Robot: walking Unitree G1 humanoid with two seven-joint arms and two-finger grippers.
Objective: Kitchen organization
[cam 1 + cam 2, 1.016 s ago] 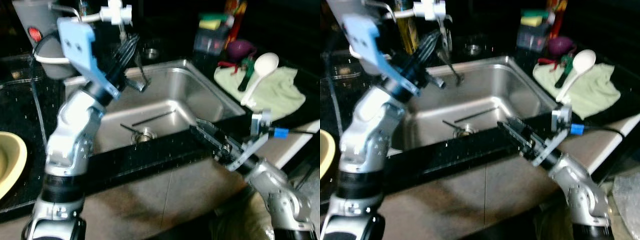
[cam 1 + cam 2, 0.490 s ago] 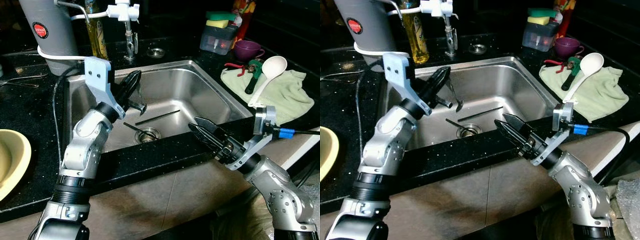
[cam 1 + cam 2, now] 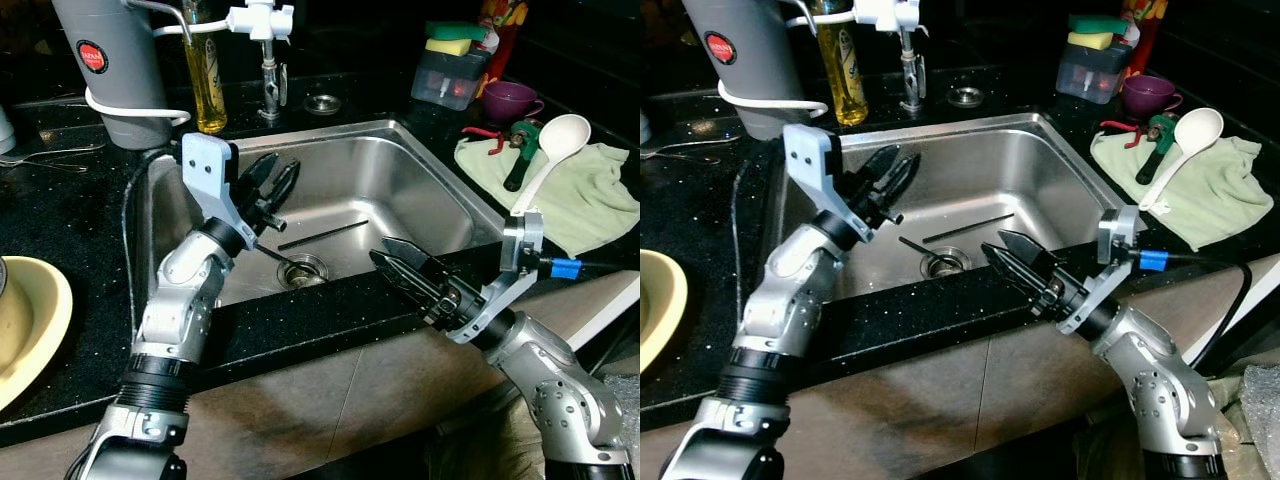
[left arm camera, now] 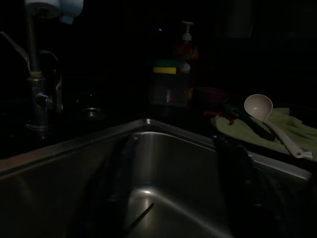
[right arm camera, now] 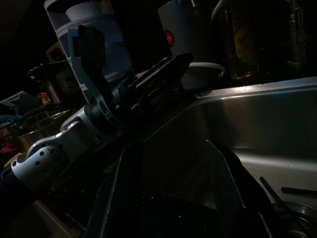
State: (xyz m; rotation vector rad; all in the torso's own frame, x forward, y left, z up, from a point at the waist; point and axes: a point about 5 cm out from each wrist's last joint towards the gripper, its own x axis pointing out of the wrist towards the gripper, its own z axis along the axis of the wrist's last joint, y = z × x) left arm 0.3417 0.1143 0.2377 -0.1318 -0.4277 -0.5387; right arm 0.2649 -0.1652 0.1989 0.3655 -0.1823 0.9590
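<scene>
A speckled black stone counter (image 3: 60,215) surrounds a rectangular stainless-steel sink (image 3: 400,190), brushed and reflective, with a round drain (image 3: 300,268) at its centre. Two thin dark utensils lie on the sink floor: a straight rod (image 3: 322,235) and a shorter piece (image 3: 915,245) reaching the drain; what they are cannot be told. Left gripper (image 3: 272,182) hangs above the sink's left side, fingers spread and empty. Right gripper (image 3: 398,262) rests over the front rim, fingers likewise parted, holding nothing. Behind the sink: a chrome tap (image 3: 270,80), a yellow soap bottle (image 3: 205,75), a grey cylindrical appliance (image 3: 115,70). At right, a white plastic ladle (image 3: 550,155) lies on a green cloth (image 3: 590,200), near a purple cup (image 3: 520,100). A yellow bowl (image 3: 25,330) sits far left.
</scene>
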